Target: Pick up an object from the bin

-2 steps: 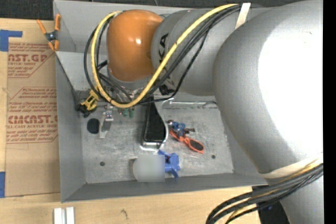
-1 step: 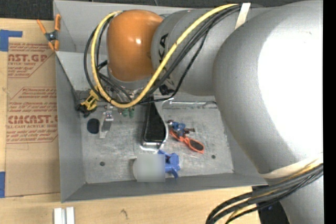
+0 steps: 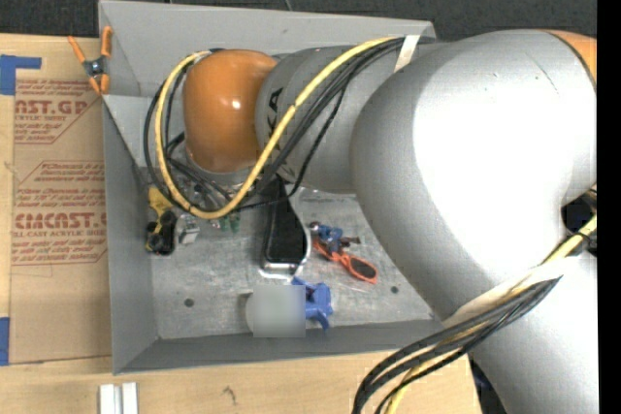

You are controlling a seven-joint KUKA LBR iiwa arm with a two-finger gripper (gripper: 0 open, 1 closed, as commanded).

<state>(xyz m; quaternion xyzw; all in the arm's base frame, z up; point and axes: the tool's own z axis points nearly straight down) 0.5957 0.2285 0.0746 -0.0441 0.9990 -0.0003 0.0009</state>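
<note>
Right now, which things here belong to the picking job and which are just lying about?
Job: grey bin; yellow-and-black thing and small green piece, nearest the end of the arm.
Lying about: black flat device; orange-handled tool; blue-and-white piece.

The plain grey metal bin (image 3: 131, 305) has a dull floor flecked with small dark marks. On it lies a flat black rectangular slab with a silvery edge (image 3: 282, 238). Right of the slab are small pliers with orange handles and a blue patch (image 3: 342, 257). Below the slab, a milky white translucent block (image 3: 275, 313) touches a bright blue plastic piece (image 3: 316, 302). Left of the slab sits a yellow-and-black lump (image 3: 160, 226). Above the slab, the silver-grey robot arm (image 3: 466, 160) bears a glossy orange rounded cover (image 3: 221, 107), looped by yellow and black cables (image 3: 281, 126).
</note>
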